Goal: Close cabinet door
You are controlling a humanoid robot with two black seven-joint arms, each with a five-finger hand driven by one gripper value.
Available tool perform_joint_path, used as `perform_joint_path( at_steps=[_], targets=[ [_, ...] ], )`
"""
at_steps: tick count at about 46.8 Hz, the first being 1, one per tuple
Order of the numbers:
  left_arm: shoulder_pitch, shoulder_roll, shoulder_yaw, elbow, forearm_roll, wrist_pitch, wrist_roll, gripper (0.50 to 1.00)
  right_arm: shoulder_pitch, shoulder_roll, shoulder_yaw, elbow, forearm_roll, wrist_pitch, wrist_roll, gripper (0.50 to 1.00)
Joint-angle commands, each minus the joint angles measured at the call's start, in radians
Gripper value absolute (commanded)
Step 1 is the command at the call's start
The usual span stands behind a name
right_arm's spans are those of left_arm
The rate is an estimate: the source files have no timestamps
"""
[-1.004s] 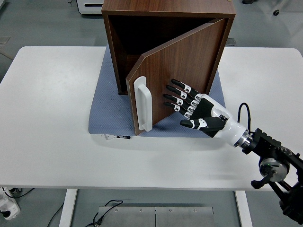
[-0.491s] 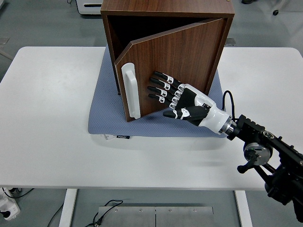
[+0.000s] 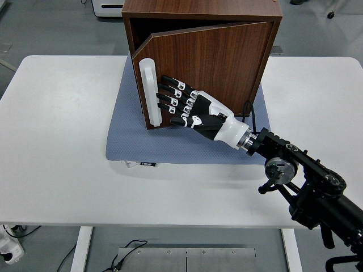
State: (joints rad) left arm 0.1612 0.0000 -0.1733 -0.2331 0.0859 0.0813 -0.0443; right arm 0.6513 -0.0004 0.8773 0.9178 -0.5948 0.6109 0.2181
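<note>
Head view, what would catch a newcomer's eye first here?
The brown wooden cabinet at the table's far middle, standing on a blue-grey mat, with its door almost shut and only a thin wedge open at the left. Next, the right hand, fingers spread flat against the door beside the white handle.

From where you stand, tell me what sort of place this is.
Probably a robotics lab or test room. A lone wooden cabinet sits on a blue mat on a plain white table, cables trail on the grey floor, and the robot's right hand presses the door.
</note>
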Motion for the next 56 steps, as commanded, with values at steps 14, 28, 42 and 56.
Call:
perform_joint_path(
  at_steps=[14,28,42,56],
  targets=[
    [0.000,0.000,0.000,0.000,0.000,0.000,0.000,1.000,0.071,0.000,0.008,-0.119,0.010,0.000,-0.003,1.000],
    [0.000,0.000,0.000,0.000,0.000,0.000,0.000,1.000,0.154,0.000,0.065,-0.211,0.089,0.000,-0.003,1.000],
    [0.000,0.000,0.000,0.000,0.000,0.000,0.000,1.000,0.177,0.000,0.069,-0.211,0.112,0.000,-0.002,1.000],
    [0.000,0.000,0.000,0.000,0.000,0.000,0.000,1.000,0.131,0.000,0.060,-0.192,0.109,0.000,-0.003,1.000]
  ],
)
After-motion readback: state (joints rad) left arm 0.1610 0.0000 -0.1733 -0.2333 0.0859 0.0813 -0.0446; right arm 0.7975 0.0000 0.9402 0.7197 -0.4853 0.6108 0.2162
